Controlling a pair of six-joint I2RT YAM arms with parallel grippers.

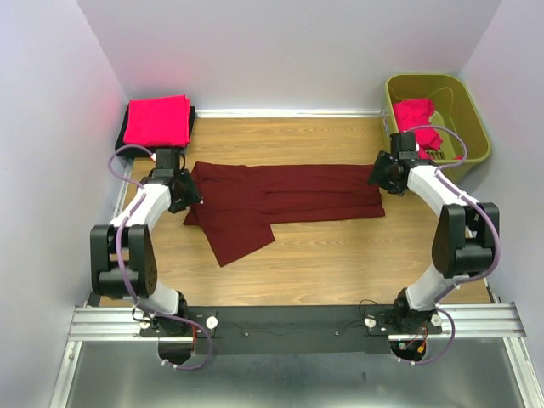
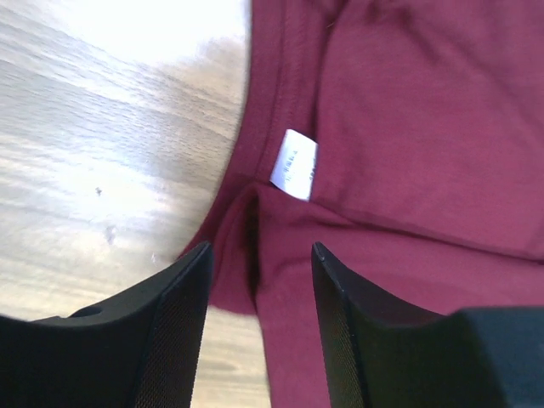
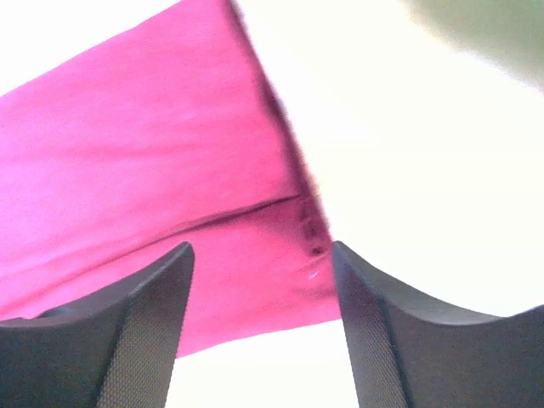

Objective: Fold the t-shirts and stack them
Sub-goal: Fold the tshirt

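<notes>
Soft maroon t-shirt point(image 1: 289, 200), folded band, white tag point(image 2: 293, 164), wood-grain table point(image 1: 340, 263), left gripper point(image 2: 260, 251) jaws apart, right gripper point(image 3: 262, 246) jaws apart, its view washed out

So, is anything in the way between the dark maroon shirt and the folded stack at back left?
No loose object. Only bare wooden table separates the dark maroon cloth t-shirt from the bright pinkish-red folded stack, though the left arm's pincer, open over the shirt's left end, sits on that line.
</notes>
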